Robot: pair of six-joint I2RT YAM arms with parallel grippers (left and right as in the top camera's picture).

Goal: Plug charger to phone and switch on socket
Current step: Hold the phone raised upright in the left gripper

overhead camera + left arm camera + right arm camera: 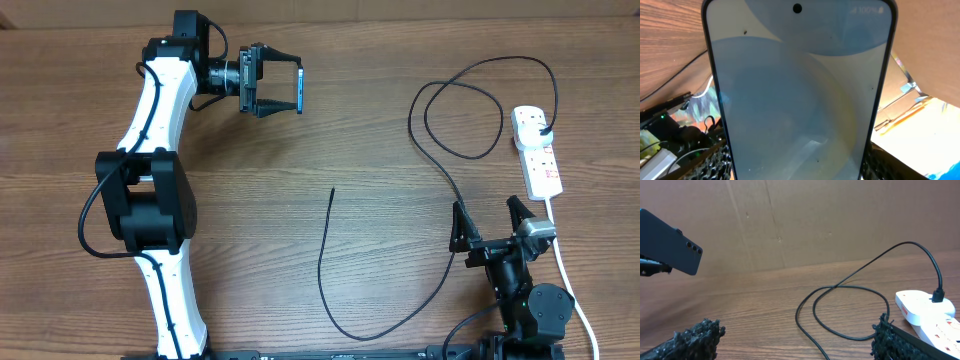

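My left gripper [285, 85] is shut on the phone [300, 88] and holds it on edge above the table's far middle. The phone's lit light-blue screen [800, 90] fills the left wrist view, between the fingers of the left gripper [797, 170]. Its dark back shows in the right wrist view [670, 250]. The black charger cable [440, 160] is plugged into the white socket strip [535, 150], loops, and runs down and round to its free tip [332, 190]. My right gripper [490, 225] is open and empty over the cable [840, 287].
The strip's thick white cord [565, 270] runs down the right side past my right arm. The socket strip also shows at the right of the right wrist view [930, 312]. A brown cardboard wall [815, 220] stands behind the table.
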